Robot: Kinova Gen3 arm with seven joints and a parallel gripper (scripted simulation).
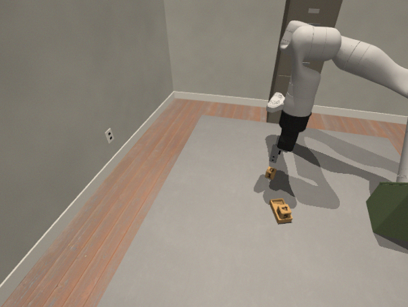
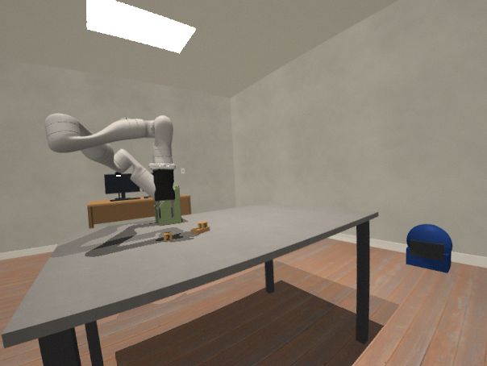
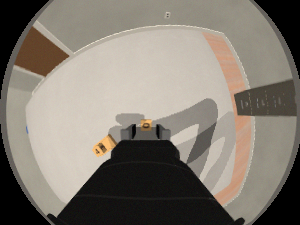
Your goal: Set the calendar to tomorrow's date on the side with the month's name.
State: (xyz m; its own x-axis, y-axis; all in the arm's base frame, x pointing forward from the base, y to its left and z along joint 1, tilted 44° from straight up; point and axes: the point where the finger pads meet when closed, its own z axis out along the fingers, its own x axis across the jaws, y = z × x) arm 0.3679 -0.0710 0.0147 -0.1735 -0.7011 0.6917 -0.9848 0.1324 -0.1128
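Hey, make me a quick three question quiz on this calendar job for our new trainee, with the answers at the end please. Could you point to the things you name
1. True or false: both numbered cubes are in the tray (image 1: 274,203) (image 2: 195,231).
2. Which digit shows on top of the loose cube (image 1: 270,173) (image 2: 168,237) (image 3: 146,124) in the wrist view? A) 4 B) 0 C) 7
3. Fill in the blank: the fingers of the gripper (image 1: 276,156) (image 2: 166,214) (image 3: 146,131) are ____, with nothing between them.

Key: 1 false; 2 B; 3 open
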